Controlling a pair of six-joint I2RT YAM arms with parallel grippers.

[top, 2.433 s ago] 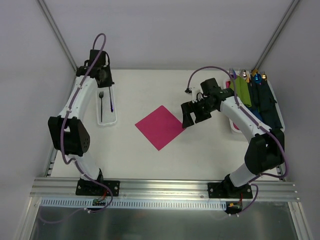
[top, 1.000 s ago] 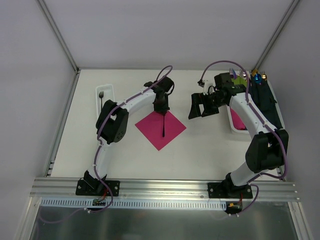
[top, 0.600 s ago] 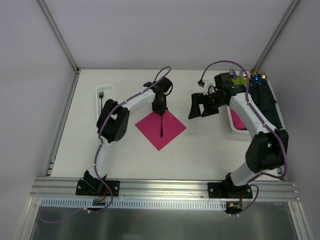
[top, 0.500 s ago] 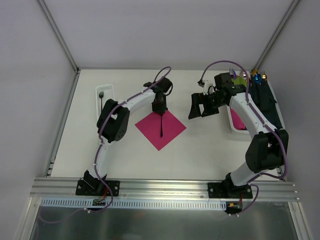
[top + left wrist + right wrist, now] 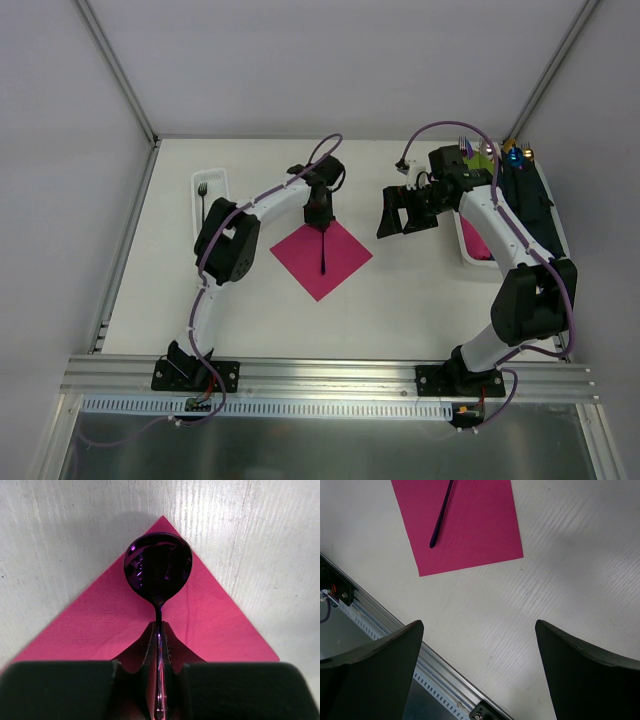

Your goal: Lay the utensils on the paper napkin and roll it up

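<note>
White tray (image 5: pixel 222 178) holds fork (image 5: pixel 202 192); left pincer (image 5: pixel 158 630) clamps spoon (image 5: pixel 158 567) on napkin (image 5: pixel 100 620); right pincer (image 5: pixel 479 627) gapes wide.

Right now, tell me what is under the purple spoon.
The pink napkin spreads beneath the spoon, its bowl near one corner. The left gripper, shut on the handle, hides the paper under that end.

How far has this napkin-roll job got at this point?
Done: nothing finished yet. In hand: the spoon is over the flat napkin, with the left gripper shut on its handle. Left: release it, bring the fork from the white tray, then roll. The right gripper hangs open, empty.
</note>
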